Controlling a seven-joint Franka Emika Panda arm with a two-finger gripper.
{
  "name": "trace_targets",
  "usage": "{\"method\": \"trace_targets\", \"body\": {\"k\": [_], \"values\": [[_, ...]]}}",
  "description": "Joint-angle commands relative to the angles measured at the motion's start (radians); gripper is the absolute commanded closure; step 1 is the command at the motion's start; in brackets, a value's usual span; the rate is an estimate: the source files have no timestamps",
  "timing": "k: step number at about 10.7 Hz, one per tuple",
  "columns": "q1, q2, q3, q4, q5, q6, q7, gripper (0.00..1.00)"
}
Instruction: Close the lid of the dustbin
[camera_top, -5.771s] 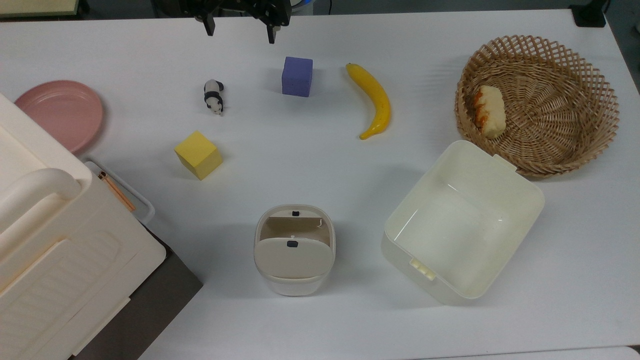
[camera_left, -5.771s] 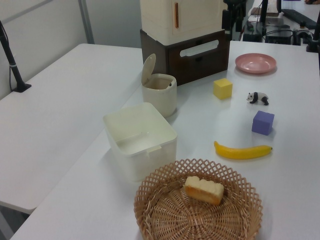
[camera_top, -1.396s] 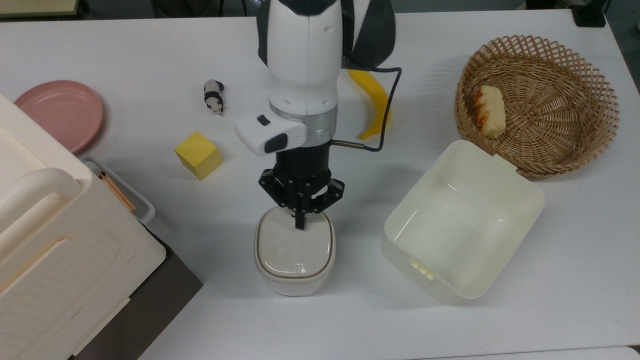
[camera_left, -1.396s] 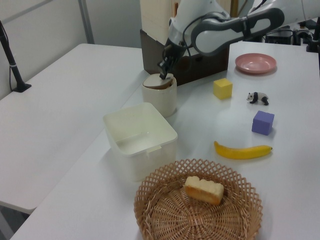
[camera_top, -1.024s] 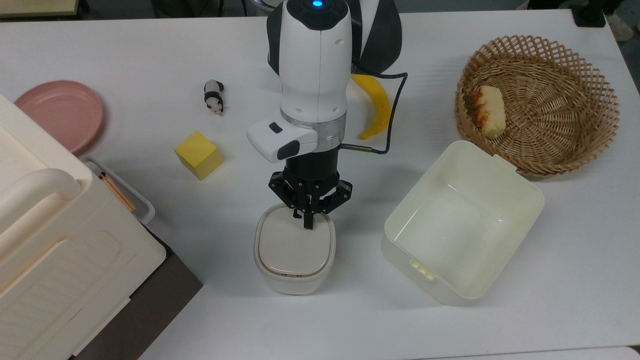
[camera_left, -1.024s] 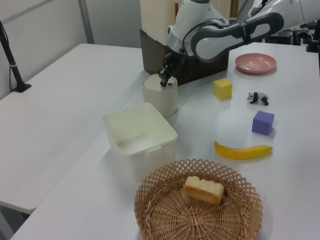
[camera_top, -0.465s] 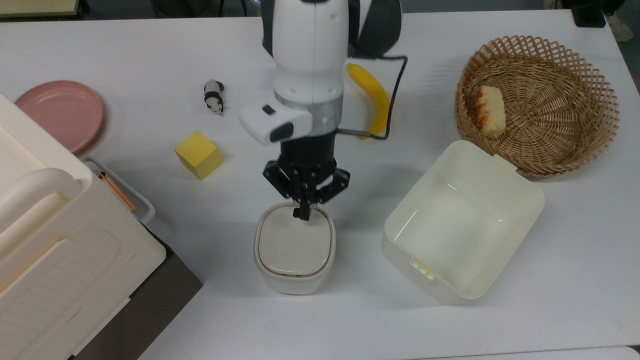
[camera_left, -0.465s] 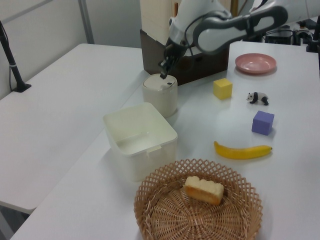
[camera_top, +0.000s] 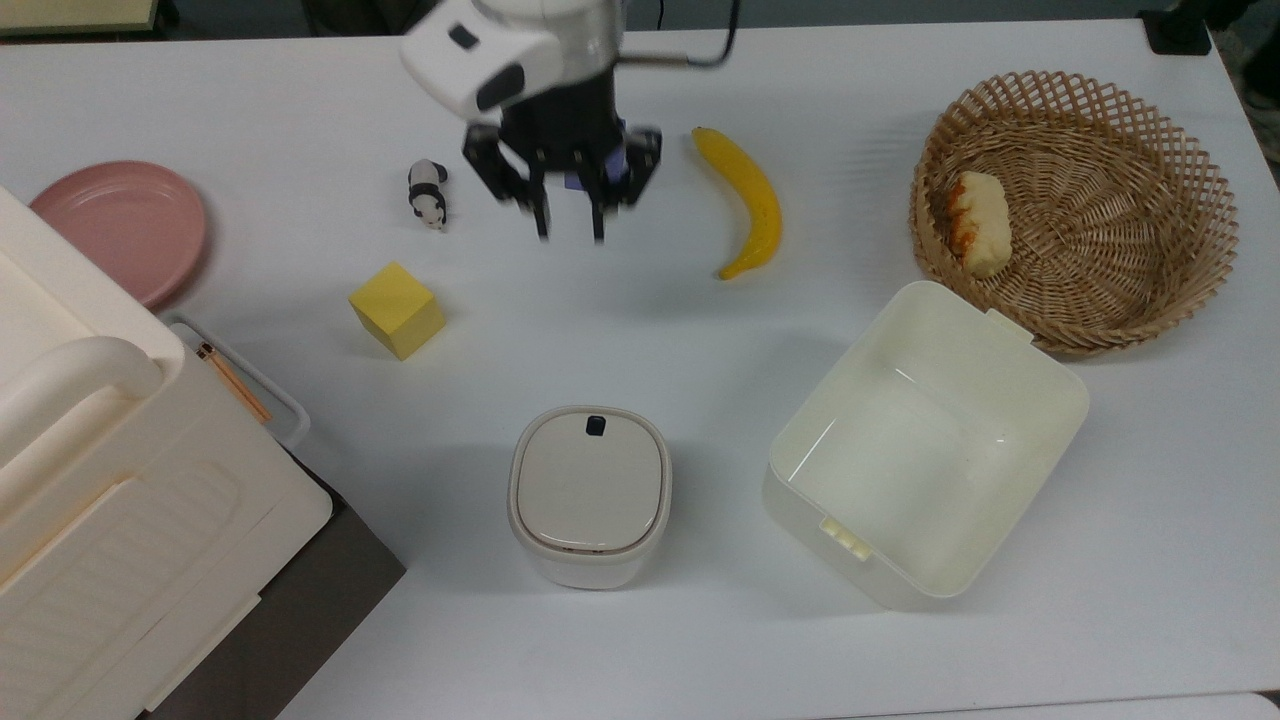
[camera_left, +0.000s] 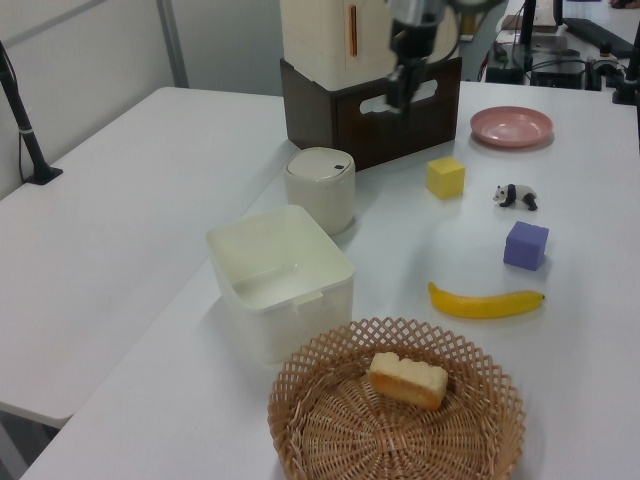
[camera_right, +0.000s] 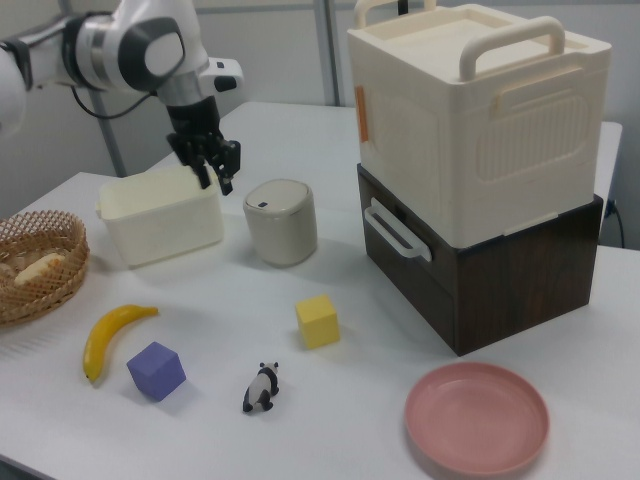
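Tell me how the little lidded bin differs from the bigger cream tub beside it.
The dustbin is the smaller of the two, while the cream tub is wider and boxier. The dustbin is covered by its beige lid, lying flat; the tub stands open and empty. The lid carries a small black mark; the tub has none. Both are pale plastic with rounded corners, standing upright on the white table.

White dustbin (camera_top: 590, 560) upright, beige lid (camera_top: 588, 482) shut flat

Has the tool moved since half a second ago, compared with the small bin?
Yes. In the top view the tool has gone from the back edge of the bin toward the top of the picture, and is now beside the toy panda.
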Motion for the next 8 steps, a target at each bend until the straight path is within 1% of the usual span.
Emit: {"method": "trace_targets", "body": {"k": [1, 3, 5, 8], "values": [[-0.099, -0.121, 0.072, -0.068, -0.001, -0.179, -0.09, 0.0], [-0.12, -0.161, 0.07, -0.082, -0.006, -0.222, -0.108, 0.0], [-0.125, -0.159, 0.07, -0.079, -0.035, -0.239, -0.106, 0.0], [-0.123, -0.153, 0.07, -0.077, -0.04, -0.244, -0.104, 0.0]]}}
